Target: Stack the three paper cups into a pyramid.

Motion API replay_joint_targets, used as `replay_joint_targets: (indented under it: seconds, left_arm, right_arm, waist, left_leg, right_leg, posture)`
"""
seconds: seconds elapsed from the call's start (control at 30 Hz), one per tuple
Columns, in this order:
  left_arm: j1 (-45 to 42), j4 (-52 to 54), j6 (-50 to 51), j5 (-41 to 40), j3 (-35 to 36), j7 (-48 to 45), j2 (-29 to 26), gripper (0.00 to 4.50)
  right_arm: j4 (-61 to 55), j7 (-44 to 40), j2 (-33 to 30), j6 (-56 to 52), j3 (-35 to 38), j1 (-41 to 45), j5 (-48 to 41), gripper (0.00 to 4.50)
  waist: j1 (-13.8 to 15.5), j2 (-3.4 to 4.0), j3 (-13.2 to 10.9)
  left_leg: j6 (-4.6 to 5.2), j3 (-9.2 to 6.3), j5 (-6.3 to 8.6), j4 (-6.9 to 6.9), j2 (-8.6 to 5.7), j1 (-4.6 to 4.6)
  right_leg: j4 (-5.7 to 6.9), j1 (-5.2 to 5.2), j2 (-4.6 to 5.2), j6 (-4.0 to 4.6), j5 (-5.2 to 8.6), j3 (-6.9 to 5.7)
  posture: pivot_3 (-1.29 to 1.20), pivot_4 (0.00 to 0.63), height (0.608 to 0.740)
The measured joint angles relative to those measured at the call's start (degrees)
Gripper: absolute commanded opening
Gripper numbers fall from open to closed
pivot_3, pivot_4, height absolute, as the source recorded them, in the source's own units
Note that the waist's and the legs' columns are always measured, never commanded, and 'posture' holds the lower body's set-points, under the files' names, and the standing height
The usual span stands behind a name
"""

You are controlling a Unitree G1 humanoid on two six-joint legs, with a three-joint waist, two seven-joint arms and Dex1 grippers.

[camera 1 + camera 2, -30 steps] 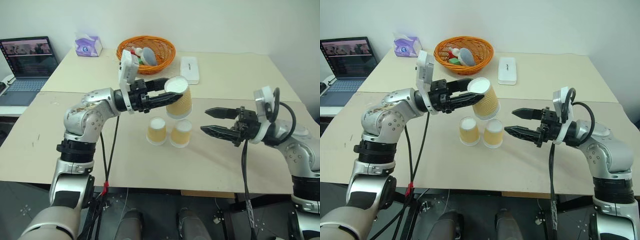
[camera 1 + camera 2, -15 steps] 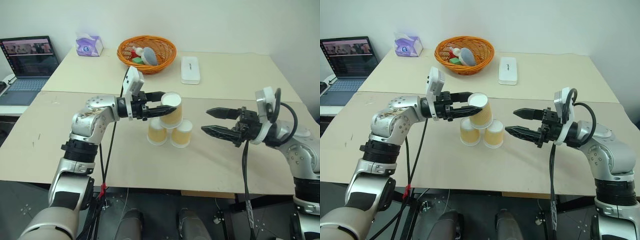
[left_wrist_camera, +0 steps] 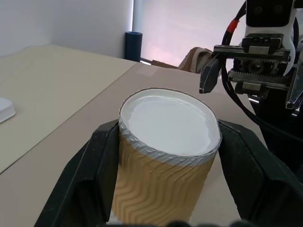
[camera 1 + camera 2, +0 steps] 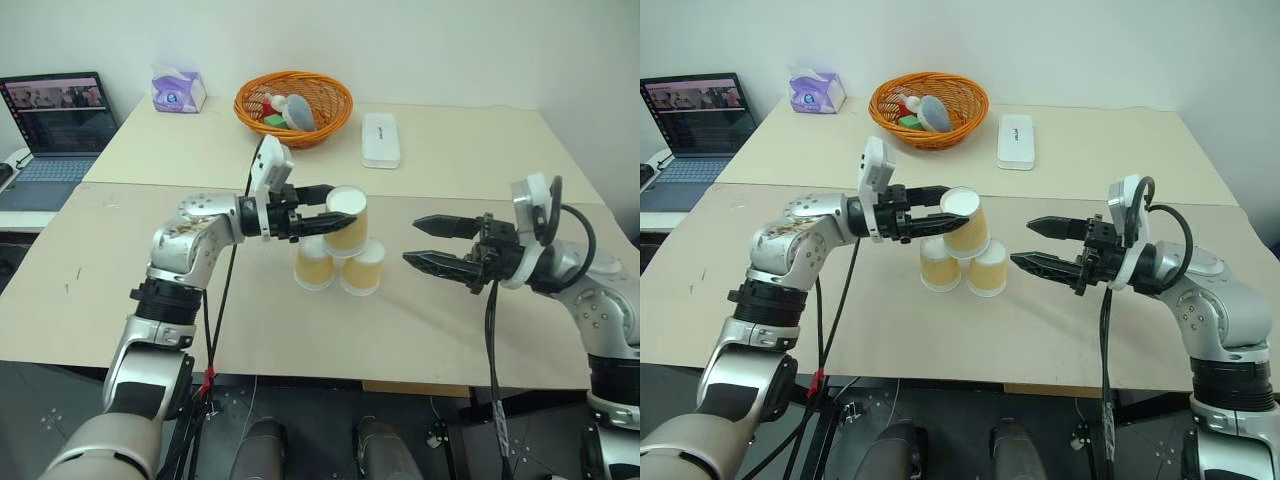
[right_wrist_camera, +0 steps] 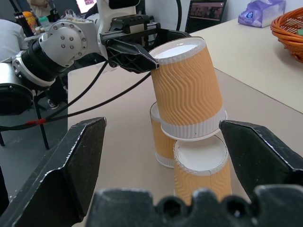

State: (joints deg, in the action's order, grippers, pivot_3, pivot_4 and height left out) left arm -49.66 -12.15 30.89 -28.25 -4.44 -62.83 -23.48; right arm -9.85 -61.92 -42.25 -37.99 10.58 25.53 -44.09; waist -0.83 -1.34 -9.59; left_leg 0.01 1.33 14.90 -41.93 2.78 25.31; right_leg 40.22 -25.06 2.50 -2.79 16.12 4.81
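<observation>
Scene: three paper cups sit upside down mid-desk (image 4: pixel 120 300), two side by side as a base and one on top.
Top cup: the top cup (image 4: pixel 345 219) rests across the left base cup (image 4: pixel 313 264) and the right base cup (image 4: pixel 362 268), leaning a little rather than sitting square.
Left gripper: the left gripper (image 4: pixel 322 208) points level at the top cup, its fingers on either side of it; whether they grip or have let go cannot be told.
Right gripper: the right gripper (image 4: pixel 428 243) hangs level, wide open and empty, just beside the stack.
Risk: a finger dragging on the ribbed wall as the left gripper backs out could tip the leaning cup off its narrow perch; a nudge to a base cup would spread the pair and drop the top one between them.
Surroundings: an orange basket (image 4: pixel 293 105), a white case (image 4: pixel 380 139), a tissue box (image 4: pixel 178 89) and a laptop (image 4: pixel 55 130) stand well behind.
Obstruction: nothing blocks either arm's retreat.
</observation>
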Motion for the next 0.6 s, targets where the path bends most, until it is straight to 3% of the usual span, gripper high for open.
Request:
replay_joint_targets:
  seconds: [0.03,0.43,0.6]
  left_arm:
    - [0.00,0.01,0.37,-0.18,0.01,-0.15,0.03,4.31]
    - [0.01,0.54,-0.81,0.92,2.28,2.85,-0.39,4.31]
    - [-0.43,3.01,0.96,-1.43,6.41,6.44,-0.51,4.31]
  right_arm:
    - [0.00,0.00,0.00,0.00,0.00,0.00,-0.02,4.50]
    - [0.56,-0.05,-0.06,-0.01,0.01,0.08,-0.04,4.50]
    - [1.03,-0.37,-0.06,-0.01,0.00,0.25,-0.04,4.50]
  waist:
    - [0.00,0.00,0.00]
    - [0.02,0.00,0.00]
    - [0.01,0.00,0.00]
  left_leg:
    - [0.00,0.00,0.00,0.00,0.00,0.00]
    - [0.00,-0.01,0.00,0.00,0.00,0.00]
    - [0.00,-0.01,0.00,0.00,0.01,0.00]
  right_leg:
    - [0.00,0.00,0.00,0.00,0.00,0.00]
    - [0.00,0.00,0.00,0.00,0.00,0.00]
    - [0.01,0.00,0.00,0.00,0.00,0.00]
  posture:
    - [0.00,0.150,0.675]
    - [0.00,0.150,0.675]
    - [0.00,0.150,0.675]
